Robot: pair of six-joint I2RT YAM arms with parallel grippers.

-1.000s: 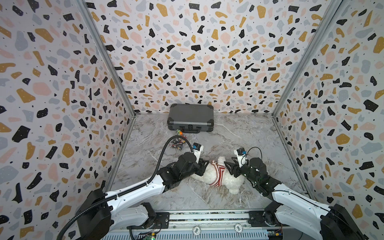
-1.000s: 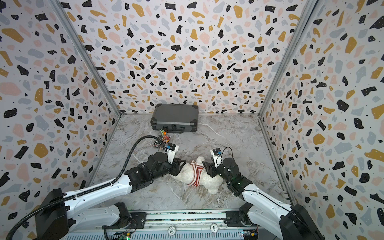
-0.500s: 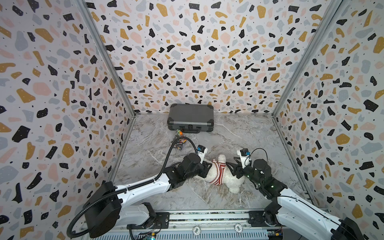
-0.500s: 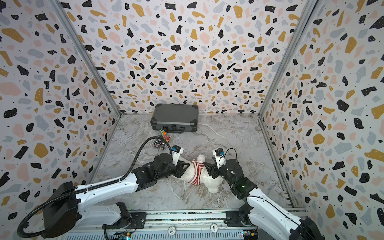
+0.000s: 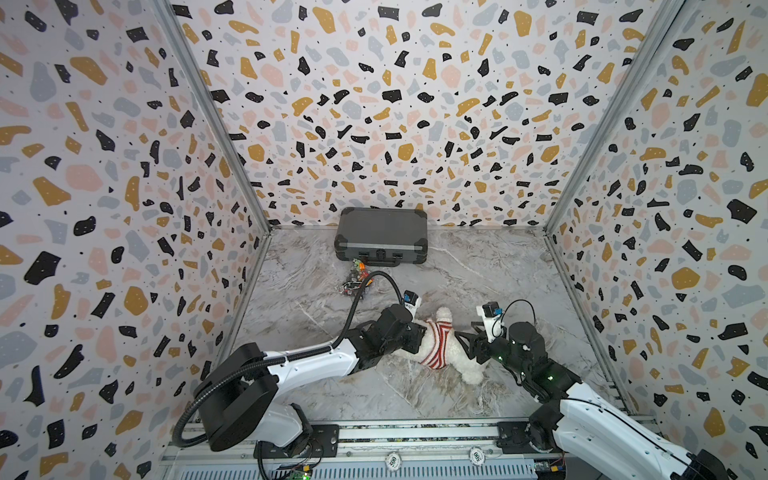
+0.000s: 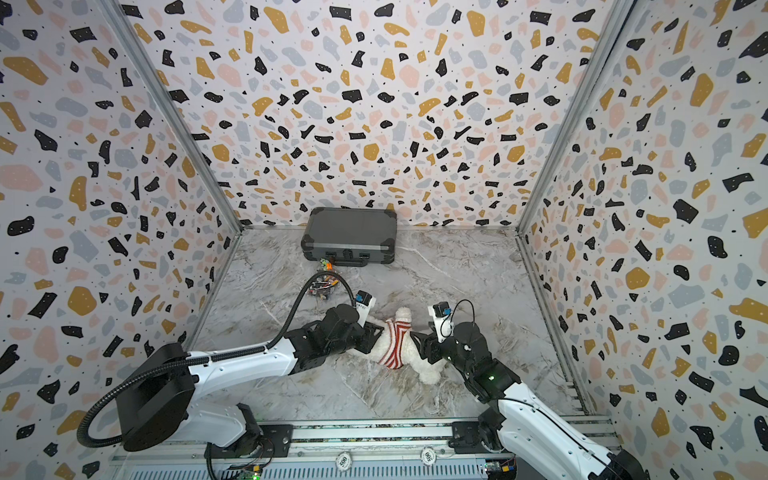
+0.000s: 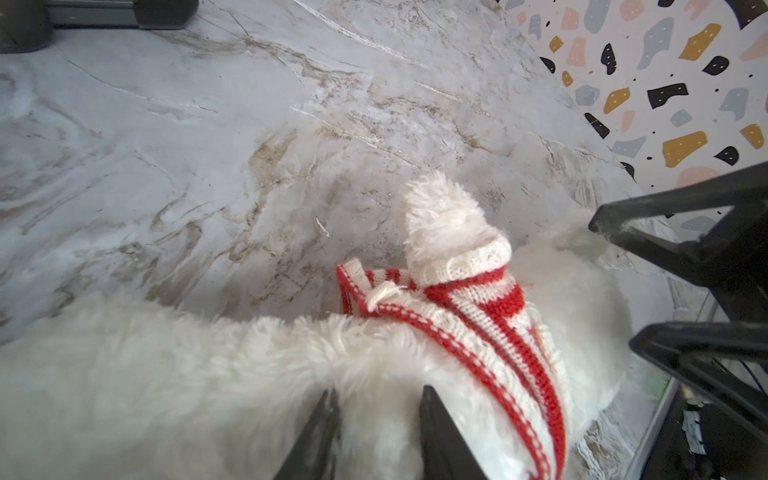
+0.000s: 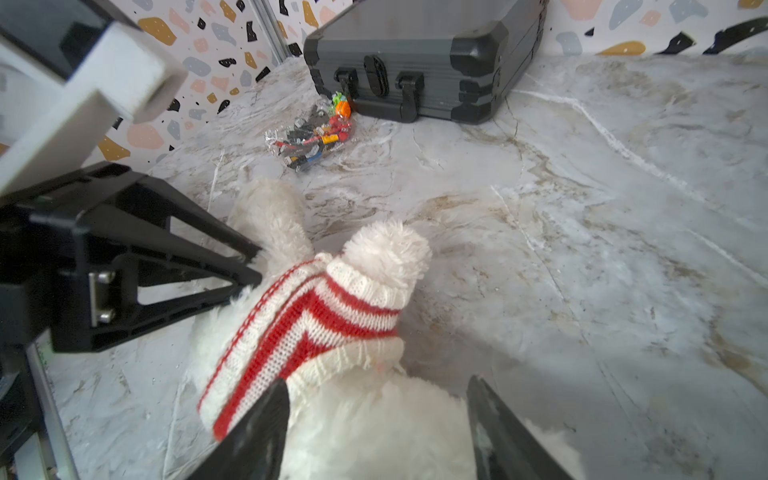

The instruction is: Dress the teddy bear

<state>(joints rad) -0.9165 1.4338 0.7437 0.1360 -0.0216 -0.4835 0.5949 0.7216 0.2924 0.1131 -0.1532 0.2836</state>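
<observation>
Now the teddy bear (image 5: 467, 368) is lying on the table (image 5: 478, 270) toward 6 o'clock, wearing a striped sweater (image 5: 436, 345) — the left gripper (image 5: 420, 333) is part open at its fur from 9 o'clock, the right gripper (image 5: 462, 345) is standing open around its body at 3 o'clock.

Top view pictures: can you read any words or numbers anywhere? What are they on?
"500": on a round white disc on the front rail.
"500": on the second disc beside it.
Marks on the white camera mount: too small to read.
</observation>
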